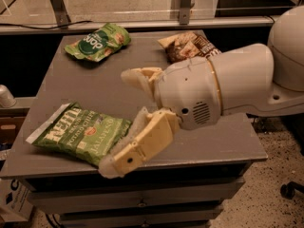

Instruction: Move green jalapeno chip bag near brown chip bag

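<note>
The green jalapeno chip bag point(78, 134) lies flat at the front left of the grey table point(85, 87), its white edge strip to the left. The brown chip bag point(185, 46) lies at the back right, mostly hidden behind my arm. My gripper point(121, 120) is open and empty, its fingers spread wide. It hovers just right of the jalapeno bag. The near finger point(135, 148) overlaps the bag's right end. The far finger point(137, 77) is over the table's middle.
A smaller green bag with a dark round logo point(98, 42) lies at the back left. A metal rail point(142, 25) runs behind the table. Drawers point(142, 196) sit under the table's front edge. A pale round object point(5, 97) stands left of the table.
</note>
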Controlling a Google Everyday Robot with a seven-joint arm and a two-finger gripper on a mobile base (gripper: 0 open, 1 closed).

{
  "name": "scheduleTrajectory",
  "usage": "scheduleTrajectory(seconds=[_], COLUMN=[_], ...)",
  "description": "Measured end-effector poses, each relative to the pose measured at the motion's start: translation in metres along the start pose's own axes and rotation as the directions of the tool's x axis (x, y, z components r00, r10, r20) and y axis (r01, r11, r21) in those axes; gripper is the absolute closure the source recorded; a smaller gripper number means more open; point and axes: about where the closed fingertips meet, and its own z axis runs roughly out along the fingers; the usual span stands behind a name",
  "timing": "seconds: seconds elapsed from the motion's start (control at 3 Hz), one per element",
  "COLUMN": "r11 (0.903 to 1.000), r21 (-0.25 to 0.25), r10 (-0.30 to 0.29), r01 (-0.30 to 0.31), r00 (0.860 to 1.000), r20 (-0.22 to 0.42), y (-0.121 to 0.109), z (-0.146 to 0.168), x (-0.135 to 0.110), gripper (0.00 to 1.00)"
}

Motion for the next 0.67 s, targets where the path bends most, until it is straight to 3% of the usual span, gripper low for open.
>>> scheduleTrajectory(seconds=[0.67], r11=[0.9998], r21=[0.013], r10=[-0.018], r01=[0.018], r00=[1.000], r20=[0.005], y=[-0.0033], z=[0.0019], x=[0.0016], gripper=[0.00])
